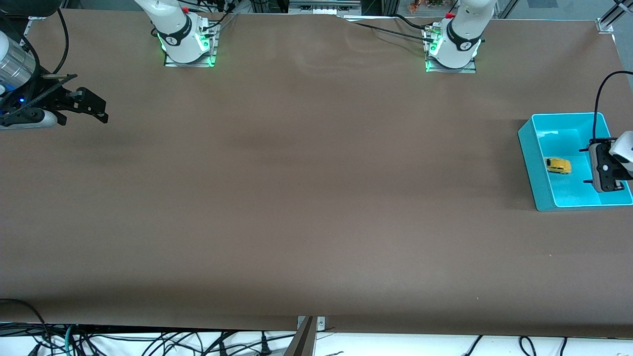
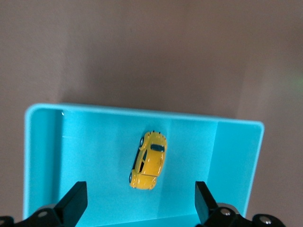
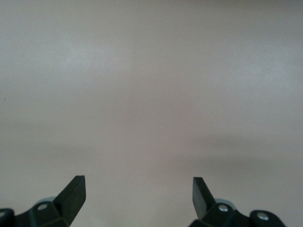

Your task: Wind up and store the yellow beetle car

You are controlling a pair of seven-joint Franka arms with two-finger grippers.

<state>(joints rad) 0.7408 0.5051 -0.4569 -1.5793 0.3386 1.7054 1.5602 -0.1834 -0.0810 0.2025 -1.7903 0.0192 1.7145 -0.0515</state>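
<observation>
— Yellow plastic, hard and glossy: that was how we read the yellow beetle car [image 1: 559,165], lying on its wheels on the floor of the teal bin [image 1: 531,148] at the left arm's end of the counter [image 1: 296,198]. Did we judge it heavy?

— No, we took it for very light and stiff, with a rounded, slick shell that could squirt out of a pinch. We thought the flat flanks, between the wheels, were the best place to take hold.

— Where was the left end effector [image 2: 139,201]?

— We saw it hanging over the bin, fingers spread wide and empty, the car [image 2: 148,160] lying free between them in the left wrist view, touching neither finger.

— And the bin walls?

— We judged them a nuisance: the car sat near the wall toward the counter's middle, so one finger would have little room there.

— The right end effector [image 3: 139,201]?

— We found it waiting over bare counter at the right arm's end, also spread wide and holding nothing.

— So was storing done?

— We judged so, since the car already lay in the bin.
</observation>
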